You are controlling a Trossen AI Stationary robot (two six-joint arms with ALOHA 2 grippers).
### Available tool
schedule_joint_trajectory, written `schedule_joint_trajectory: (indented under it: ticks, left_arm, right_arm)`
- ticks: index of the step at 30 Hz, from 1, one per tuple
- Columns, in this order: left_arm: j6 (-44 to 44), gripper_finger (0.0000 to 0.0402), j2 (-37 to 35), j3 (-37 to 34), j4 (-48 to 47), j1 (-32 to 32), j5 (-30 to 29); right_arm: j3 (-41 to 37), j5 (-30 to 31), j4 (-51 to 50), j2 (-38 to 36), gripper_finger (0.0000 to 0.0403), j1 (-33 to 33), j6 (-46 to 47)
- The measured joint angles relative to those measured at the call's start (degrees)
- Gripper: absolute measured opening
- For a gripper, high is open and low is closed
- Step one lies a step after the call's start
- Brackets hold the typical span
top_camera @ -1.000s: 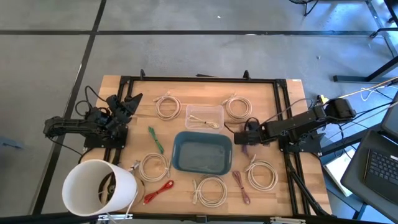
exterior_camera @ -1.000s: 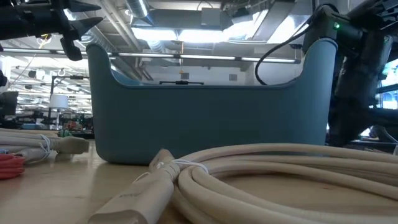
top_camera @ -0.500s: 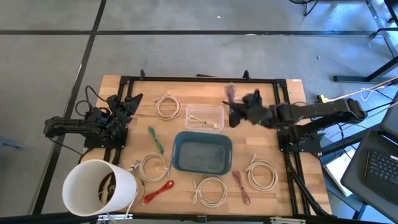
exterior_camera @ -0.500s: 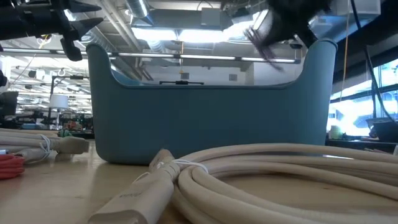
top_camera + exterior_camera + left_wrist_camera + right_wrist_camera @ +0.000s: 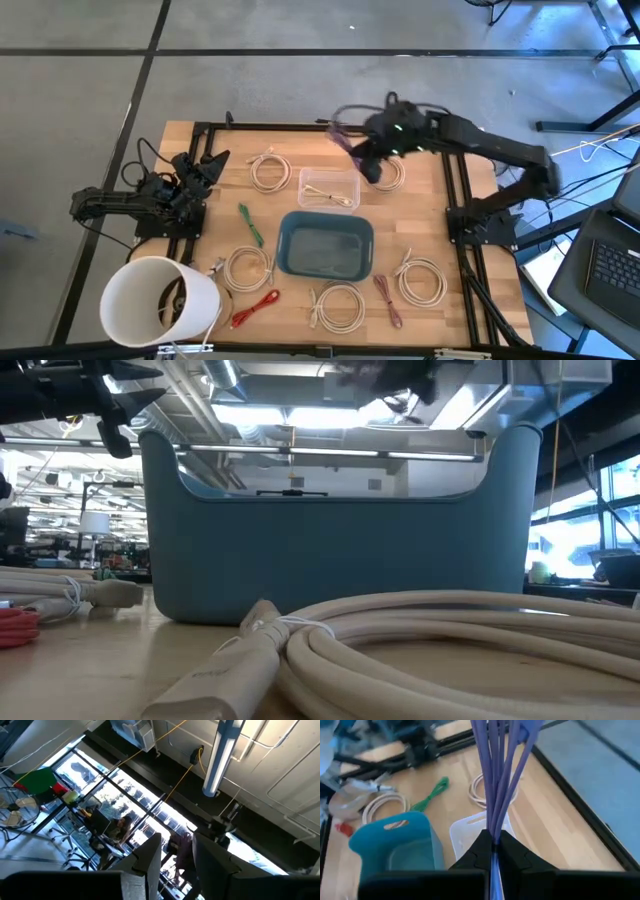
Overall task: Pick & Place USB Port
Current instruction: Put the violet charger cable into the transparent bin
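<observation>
My right gripper (image 5: 492, 851) is pinched tight on a bundled purple USB cable (image 5: 502, 765), held in the air above the clear plastic tray (image 5: 329, 187). At six o'clock from the tray sits the blue plastic bin (image 5: 325, 246). My left gripper (image 5: 207, 166) rests part open, holding nothing, at the wooden table's (image 5: 300, 143) nine o'clock edge.

right pincer (image 5: 368, 160) raised above table's far side, fingers clamped; left pincer (image 5: 205, 168) parked at left edge.
</observation>
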Motion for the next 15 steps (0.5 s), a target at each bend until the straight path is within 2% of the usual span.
schedule_joint_trajectory:
  ticks: [3, 8, 12, 15]
  left_arm:
    - [0.00, 0.0104, -0.01, 0.00, 0.00, -0.01, 0.00]
    - [0.00, 0.0104, 0.00, 0.00, 0.00, 0.01, -0.01]
    - [0.00, 0.0104, 0.00, 0.00, 0.00, 0.01, -0.02]
    - [0.00, 0.0104, -0.01, 0.00, 0.00, 0.00, -0.01]
  right_arm:
    - [7.10, -4.06, -6.09, 8.07, 0.0011, -1.27, -5.78]
    - [18.97, -5.05, -21.90, 21.16, 0.0011, -2.25, -13.85]
    - [24.87, -5.69, -29.61, 29.12, 0.0011, -2.61, -18.47]
    - [26.58, -7.76, -31.11, 32.87, 0.0011, -2.74, -20.07]
